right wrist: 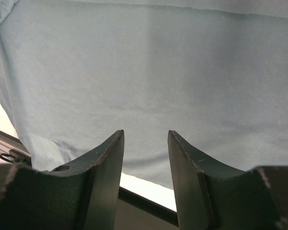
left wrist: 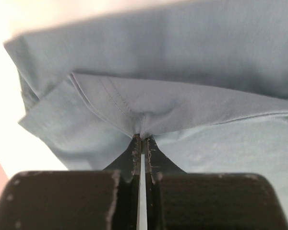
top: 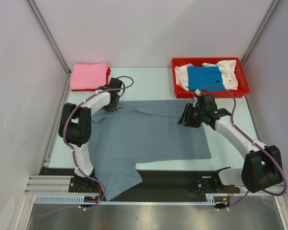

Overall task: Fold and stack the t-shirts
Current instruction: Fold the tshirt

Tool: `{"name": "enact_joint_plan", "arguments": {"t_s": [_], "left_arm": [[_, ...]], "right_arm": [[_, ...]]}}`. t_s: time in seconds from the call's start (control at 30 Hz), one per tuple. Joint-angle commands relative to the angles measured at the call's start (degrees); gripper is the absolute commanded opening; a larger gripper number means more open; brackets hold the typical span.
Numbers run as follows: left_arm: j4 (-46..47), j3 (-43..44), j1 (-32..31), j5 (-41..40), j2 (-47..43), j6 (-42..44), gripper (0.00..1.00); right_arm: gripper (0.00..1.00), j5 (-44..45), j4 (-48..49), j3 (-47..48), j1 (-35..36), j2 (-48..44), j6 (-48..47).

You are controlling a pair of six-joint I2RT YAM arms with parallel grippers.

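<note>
I'm gripping the far-left corner of the grey t-shirt (top: 149, 136) with the left tool (left wrist: 141, 140), while the right tool (right wrist: 145, 136) is hanging open.

The left tool's jaws are pressing together on a stitched fold of cloth by the sleeve, and the shirt is spreading out ahead of it across the surface (top: 149, 84). The right tool is hovering over the shirt's right edge with its jaws parted and nothing between them, grey cloth lying below and ahead of it. Beyond the left tool, a folded pink t-shirt (top: 89, 75) is sitting in the far corner. Beyond the right tool, the red tray (top: 211, 92) is holding a bright blue t-shirt (top: 205, 76) on top of white ones (top: 229, 72).
</note>
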Motion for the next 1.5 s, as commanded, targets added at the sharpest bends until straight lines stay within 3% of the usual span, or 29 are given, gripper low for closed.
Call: {"name": "enact_joint_plan", "arguments": {"t_s": [0.0, 0.23, 0.6, 0.63, 0.73, 0.77, 0.93, 1.03, 1.1, 1.27, 1.33, 1.47], "left_arm": [[-6.7, 1.6, -0.2, 2.4, -4.1, -3.5, 0.00], [-11.5, -5.8, -2.3, 9.2, -13.3, -8.1, 0.01], [-13.1, -15.6, -6.4, 21.6, -21.2, -17.0, 0.11], [-13.3, -16.1, -6.9, 21.6, -22.0, -17.7, 0.20], [-16.6, -15.4, -6.6, 18.5, -25.7, -18.0, 0.32], [-18.7, -14.1, -5.8, 18.1, -27.3, -18.0, 0.45], [-18.3, -9.4, -3.0, 21.2, -31.8, -18.4, 0.54], [-15.0, -10.5, 4.2, 19.8, -31.3, -17.1, 0.70], [-10.5, -14.9, 12.1, 23.8, -30.1, -16.5, 0.68], [-2.7, -23.2, 24.2, 29.2, -32.3, -17.6, 0.60], [1.9, -25.8, 29.8, 33.6, -33.8, -21.2, 0.58], [8.6, -33.4, 35.6, 40.6, -36.6, -25.7, 0.58]], "right_arm": [[0.47, -0.5, 1.4, 0.5, -0.2, 0.8, 0.3], [0.47, -2.0, 3.5, 0.9, -0.2, 3.6, 1.2], [0.47, -2.7, 5.1, 0.7, 0.5, 6.5, 1.3], [0.47, -2.7, 5.1, 0.5, 0.5, 6.6, 1.4], [0.47, -2.8, 5.3, 0.2, 0.5, 6.8, 1.6], [0.47, -2.9, 5.2, 0.4, 0.5, 7.1, 1.5], [0.47, -3.3, 5.4, 2.0, 0.5, 9.2, 1.2], [0.47, -2.7, 4.1, 5.2, 0.2, 11.7, 0.3], [0.47, -2.9, 3.6, 7.1, 0.0, 12.4, 0.2], [0.47, -6.0, 5.5, 7.8, 0.5, 13.0, 0.1], [0.48, -10.5, 11.7, 7.7, 2.1, 15.3, 2.0], [0.49, -19.5, 33.2, 8.1, 7.5, 25.3, 18.9]]}}
